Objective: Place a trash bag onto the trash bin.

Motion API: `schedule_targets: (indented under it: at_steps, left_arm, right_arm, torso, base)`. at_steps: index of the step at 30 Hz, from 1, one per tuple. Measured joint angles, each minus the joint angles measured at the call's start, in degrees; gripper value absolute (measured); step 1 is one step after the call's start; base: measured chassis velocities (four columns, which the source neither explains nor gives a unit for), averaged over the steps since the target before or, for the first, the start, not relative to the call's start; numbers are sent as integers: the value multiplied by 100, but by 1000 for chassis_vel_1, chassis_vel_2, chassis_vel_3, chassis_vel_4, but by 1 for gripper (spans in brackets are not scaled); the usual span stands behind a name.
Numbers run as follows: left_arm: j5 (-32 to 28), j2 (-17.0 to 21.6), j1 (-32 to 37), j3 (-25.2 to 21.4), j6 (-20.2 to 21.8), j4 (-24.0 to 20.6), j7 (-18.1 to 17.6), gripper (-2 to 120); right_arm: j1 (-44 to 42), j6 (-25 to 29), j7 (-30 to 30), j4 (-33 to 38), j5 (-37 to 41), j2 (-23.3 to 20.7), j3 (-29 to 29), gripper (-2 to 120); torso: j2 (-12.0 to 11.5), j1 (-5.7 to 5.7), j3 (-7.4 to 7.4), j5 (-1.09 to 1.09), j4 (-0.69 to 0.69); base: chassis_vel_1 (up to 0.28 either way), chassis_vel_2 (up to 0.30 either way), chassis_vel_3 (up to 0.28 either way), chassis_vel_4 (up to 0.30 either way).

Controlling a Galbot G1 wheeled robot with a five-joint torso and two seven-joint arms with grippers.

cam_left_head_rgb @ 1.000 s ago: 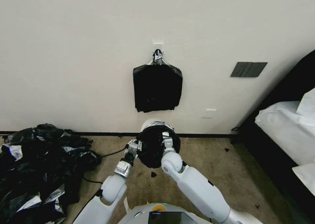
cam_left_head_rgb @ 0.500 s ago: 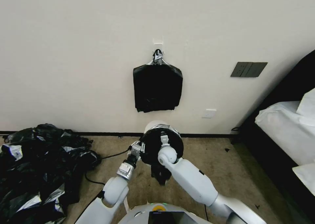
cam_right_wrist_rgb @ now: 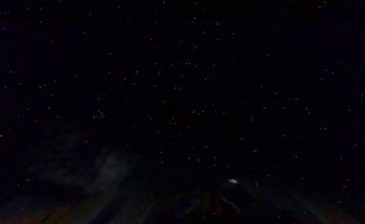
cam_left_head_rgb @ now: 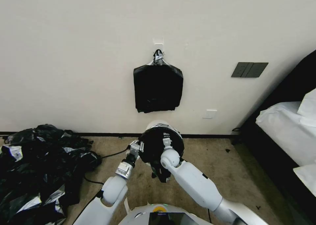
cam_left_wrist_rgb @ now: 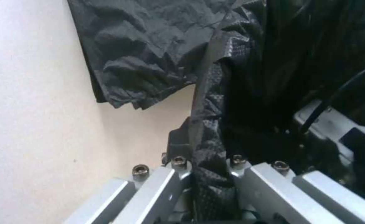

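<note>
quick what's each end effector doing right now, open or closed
Left end effector: closed on the trash bag film at the bin's left side.
Right end effector: at the bag's mouth, cannot be told.

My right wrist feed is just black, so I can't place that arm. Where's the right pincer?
Observer: In the head view, the right pincer sits at the mouth of the small round cream-white plastic bin, against the thin glossy black plastic bag spread over it.
Operator: And the left pincer?
Observer: The left pincer is at the bin's left side. The left wrist view shows it shut on a strip of the bag's film.
Operator: Is the bag neatly on?
Observer: Not neatly. A loose tail of the bag hangs in front of the bin.
</note>
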Motion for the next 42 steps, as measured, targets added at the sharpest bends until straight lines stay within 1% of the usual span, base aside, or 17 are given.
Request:
schedule_targets:
  at_steps: [2,4,11,17,19,22,29,31,33,34,35,36,38,39,40,41,42]
  left_arm:
    - [2,-16,-19,7,0,33,-17,1]
    - [6,-29,-35,26,0,69,-20,1]
    - [6,-18,-83,-45,-13,140,-20,1]
    - [-147,5,-90,-163,-28,131,-20,1]
    - [-328,8,-163,-266,-8,99,-20,1]
    - [-412,10,-226,-332,6,98,-20,1]
    - [-627,12,-314,-441,107,90,-16,1]
    - [-703,14,-326,-455,133,90,-16,1]
    - [-816,4,-338,-470,188,91,-24,1]
    - [-816,4,-338,-470,188,91,-24,1]
    - [-870,0,-341,-478,213,91,-34,1]
    - [-956,-3,-347,-491,260,91,-49,1]
    - [-1145,2,-360,-516,373,91,-70,1]
    - [-1145,2,-360,-516,373,91,-70,1]
    - [-1252,9,-373,-534,437,91,-84,1]
    - [-1318,14,-383,-546,473,92,-99,1]
    - [-1416,18,-402,-563,536,93,-131,1]
  right_arm:
    - [-39,23,-10,166,0,-8,-41,0]
    - [-63,159,-77,320,94,19,-118,0]
    - [-117,335,-151,555,319,98,-248,0]
    - [-196,309,-162,641,419,78,-288,0]
    - [-275,201,-80,774,783,65,-290,0]
    - [-336,125,-14,907,1018,57,-314,0]
    - [-455,88,2,1120,996,-5,-403,0]
    - [-497,92,-44,1175,802,-46,-452,0]
    - [-570,156,-300,1233,416,-115,-483,0]
    - [-570,156,-300,1233,416,-115,-483,0]
    - [-602,203,-403,1252,253,-139,-488,0]
    - [-667,358,-616,1289,-65,-190,-497,0]
    - [-812,745,-1047,1407,-591,-302,-496,7]
    - [-812,745,-1047,1407,-591,-302,-496,7]
    - [-900,981,-1256,1494,-836,-384,-493,14]
    - [-949,1109,-1363,1558,-968,-431,-488,15]
    - [-1048,1355,-1545,1687,-1185,-528,-472,20]
  torso:
    - [0,0,0,0,1]
    - [0,0,0,0,1]
    - [0,0,0,-1,2]
    - [0,0,0,-1,1]
    - [0,0,0,0,0]
    - [0,0,0,0,1]
    - [0,0,0,0,1]
    - [0,0,0,0,1]
    - [0,0,0,0,1]
    - [0,0,0,0,1]
    - [0,0,0,0,1]
    - [0,0,0,0,1]
    - [0,0,0,0,2]
    - [0,0,0,0,2]
    - [0,0,0,0,1]
    - [0,0,0,0,1]
    - [0,0,0,1,1]
  base:
    - [0,0,0,0]
    - [0,0,0,0]
    - [0,0,0,0]
    - [0,0,0,0]
    - [0,0,0,0]
    - [0,0,0,0]
    - [0,0,0,0]
    - [0,0,0,0]
    - [0,0,0,0]
    - [0,0,0,0]
    - [0,0,0,0]
    - [0,0,0,0]
    - [0,0,0,0]
    - [0,0,0,0]
    - [0,0,0,0]
    - [0,0,0,0]
    - [0,0,0,0]
